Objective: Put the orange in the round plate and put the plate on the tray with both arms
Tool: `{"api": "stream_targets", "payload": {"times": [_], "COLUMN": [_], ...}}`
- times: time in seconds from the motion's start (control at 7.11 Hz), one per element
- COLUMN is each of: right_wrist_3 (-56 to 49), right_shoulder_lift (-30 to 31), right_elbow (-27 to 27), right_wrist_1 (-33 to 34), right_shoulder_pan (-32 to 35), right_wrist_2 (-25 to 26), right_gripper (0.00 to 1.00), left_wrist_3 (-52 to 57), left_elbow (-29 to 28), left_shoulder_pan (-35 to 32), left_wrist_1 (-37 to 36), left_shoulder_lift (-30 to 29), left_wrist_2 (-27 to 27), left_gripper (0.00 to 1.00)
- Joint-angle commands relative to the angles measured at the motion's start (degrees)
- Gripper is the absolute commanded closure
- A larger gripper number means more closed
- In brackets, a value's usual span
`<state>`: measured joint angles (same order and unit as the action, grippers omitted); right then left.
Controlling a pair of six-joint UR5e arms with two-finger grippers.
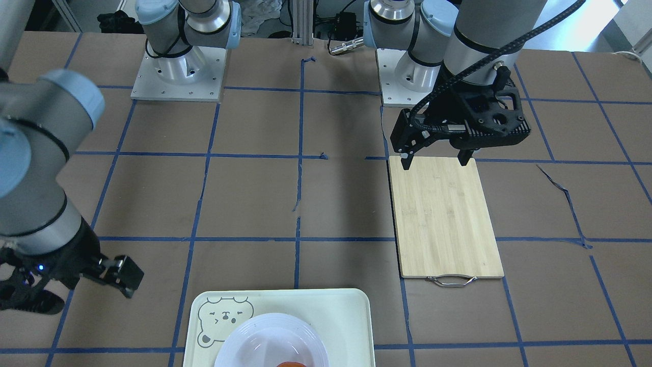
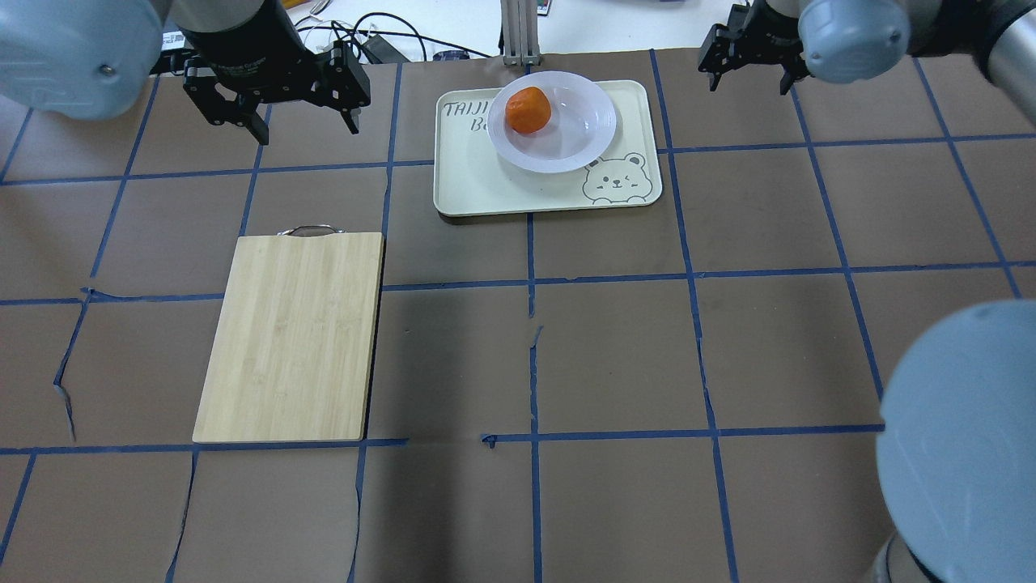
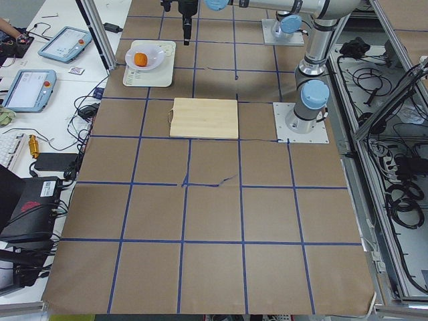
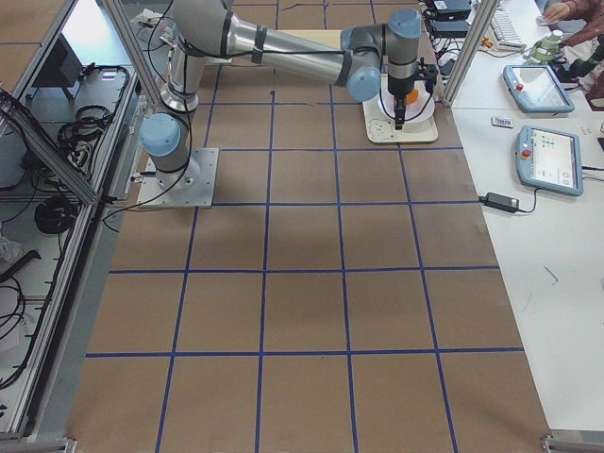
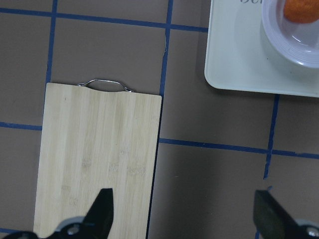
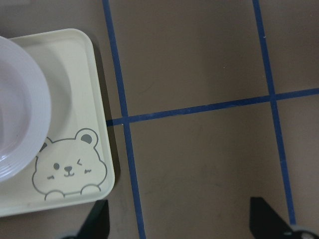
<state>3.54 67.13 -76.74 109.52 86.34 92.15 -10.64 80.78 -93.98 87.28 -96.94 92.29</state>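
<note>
Orange (image 2: 528, 110) sits in the shallow well of the round plate (image 2: 595, 146), toward the plate's left side in my overhead view. Its skin is bright and slightly lumpy. The plate is glossy white with a wide rim, and it rests on the tray (image 2: 477, 174). The tray is a pale mint rectangle with rounded corners, a raised edge and a grey outlined bear face (image 2: 618, 180) in one corner. The plate lies in the tray's far half, beside the bear corner.

A bamboo cutting board (image 2: 291, 336) with striped grain and a thin metal handle (image 2: 307, 231) lies flat on the counter (image 2: 615, 348), well apart from the tray. The counter is matte brown with a grid of blue tape.

I see the left gripper (image 2: 307, 129) hanging over the counter beyond the board's handle end, off to the tray's left, with its jaws spread wide and nothing in them. The right gripper (image 2: 748, 84) hangs off the tray's right side. Its wrist camera looks down on the bear corner and the brown surface beside it. Its jaws are also wide apart and hold nothing. Neither gripper touches the plate, the orange or the tray.
</note>
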Motion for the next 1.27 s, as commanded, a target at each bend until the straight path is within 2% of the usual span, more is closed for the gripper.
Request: {"api": "stream_targets", "payload": {"times": [0.0,0.28,0.42,0.56,0.84,1.13], "right_wrist_3": [-1.33,-9.29,-8.73,-9.33,-8.29,-2.94], "right_shoulder_lift": [10.09,18.53,18.48,16.39,16.11,16.28], "right_elbow": [1.50,0.63,0.80,0.37,-0.07,-4.45], "right_wrist_1": [-15.05,-26.48,-26.46,-22.37,-22.24,-16.11], "right_shoulder_pan": [2.77,3.05,3.48,2.36,1.82,2.25], "right_wrist_2": [-1.77,-2.77,-2.94,-2.33,-2.15,-2.24], "right_gripper": [0.00,0.00,0.00,0.00,0.00,0.00], "left_wrist_3": [-0.09,0.00,-0.09,0.00,0.00,0.00], "left_elbow": [-0.01,-0.01,-0.01,-0.01,-0.01,-0.10], "left_shoulder_pan": [0.02,0.02,-0.07,0.02,-0.07,0.02], "left_wrist_1": [0.08,0.08,0.08,0.08,0.08,0.08], "left_shoulder_lift": [0.00,0.00,0.00,0.00,0.00,0.00], "left_wrist_2": [0.08,-0.01,-0.01,0.08,0.08,0.08], "left_gripper": [0.00,0.00,0.00,0.00,0.00,0.00]}}
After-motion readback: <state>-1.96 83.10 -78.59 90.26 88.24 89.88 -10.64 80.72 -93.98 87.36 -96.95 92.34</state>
